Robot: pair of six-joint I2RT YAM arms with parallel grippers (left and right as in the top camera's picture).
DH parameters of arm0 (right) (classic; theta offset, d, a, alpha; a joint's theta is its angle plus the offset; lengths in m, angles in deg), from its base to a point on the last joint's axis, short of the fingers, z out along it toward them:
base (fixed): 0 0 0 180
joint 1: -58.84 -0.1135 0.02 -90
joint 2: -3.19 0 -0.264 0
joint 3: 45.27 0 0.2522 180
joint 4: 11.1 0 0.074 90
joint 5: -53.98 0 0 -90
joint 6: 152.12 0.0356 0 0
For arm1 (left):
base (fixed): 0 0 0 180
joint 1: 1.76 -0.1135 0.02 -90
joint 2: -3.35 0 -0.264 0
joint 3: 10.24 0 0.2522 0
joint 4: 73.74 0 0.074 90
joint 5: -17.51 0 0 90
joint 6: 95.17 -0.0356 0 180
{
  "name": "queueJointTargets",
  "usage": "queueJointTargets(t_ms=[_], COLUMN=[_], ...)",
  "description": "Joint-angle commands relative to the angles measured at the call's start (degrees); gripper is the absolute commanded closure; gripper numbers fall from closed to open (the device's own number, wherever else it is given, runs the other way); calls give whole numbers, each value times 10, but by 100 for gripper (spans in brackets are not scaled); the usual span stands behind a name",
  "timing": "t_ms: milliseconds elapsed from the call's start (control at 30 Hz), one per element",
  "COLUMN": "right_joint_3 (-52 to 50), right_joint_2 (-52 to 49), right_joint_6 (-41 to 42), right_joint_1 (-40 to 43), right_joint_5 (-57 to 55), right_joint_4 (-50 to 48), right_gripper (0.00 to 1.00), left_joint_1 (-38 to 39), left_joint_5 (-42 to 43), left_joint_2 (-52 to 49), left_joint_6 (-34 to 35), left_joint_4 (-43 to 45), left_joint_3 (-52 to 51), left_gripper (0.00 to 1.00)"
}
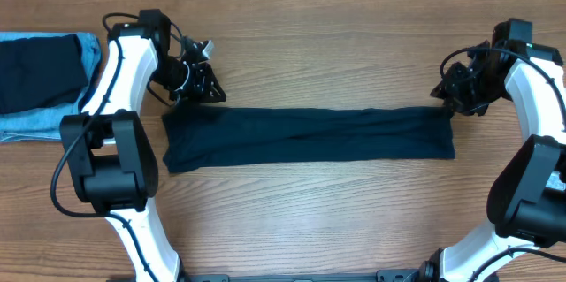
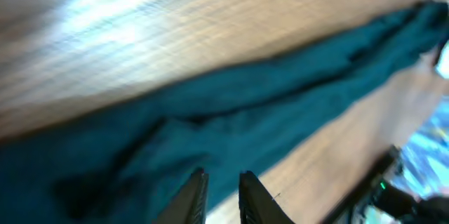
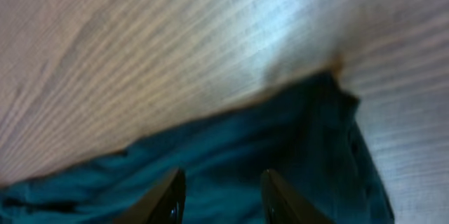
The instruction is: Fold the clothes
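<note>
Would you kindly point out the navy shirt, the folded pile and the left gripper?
navy shirt point(image 1: 309, 136), overhead view, middle of the strip.
folded pile point(image 1: 35, 70), overhead view, dark top piece.
left gripper point(image 2: 222, 182), left wrist view, between the jaws' tips.

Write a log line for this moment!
dark navy cloth shirt: folded strip | left gripper: over left end, jaws narrow | right gripper: over right end, jaws apart

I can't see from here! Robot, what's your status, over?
Left gripper nearly closed, grip unclear; right gripper open. Navy shirt lies as long strip between them. Nothing blocking.
</note>
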Motion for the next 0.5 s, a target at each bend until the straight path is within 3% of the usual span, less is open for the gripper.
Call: queueJointTargets(t_ms=[0, 67, 200, 333, 467], right_joint_3=[2, -5, -10, -10, -10], right_joint_2=[14, 14, 14, 14, 14], right_joint_6=[26, 46, 43, 43, 12], right_joint_1=[0, 0, 1, 1, -3], right_joint_5=[-42, -62, -59, -56, -45], right_joint_4=[4, 2, 13, 33, 54], right_gripper=[53, 41, 35, 34, 34], left_joint_1=[37, 58, 102, 130, 136], left_joint_5=[4, -37, -46, -94, -126], left_joint_2=[27, 26, 26, 26, 26], left_joint_6=[-41, -40, -25, 9, 24], left_joint_4=[-27, -35, -31, -26, -41], left_joint_3=[15, 15, 15, 15, 15], left_gripper=[79, 78, 77, 68, 71])
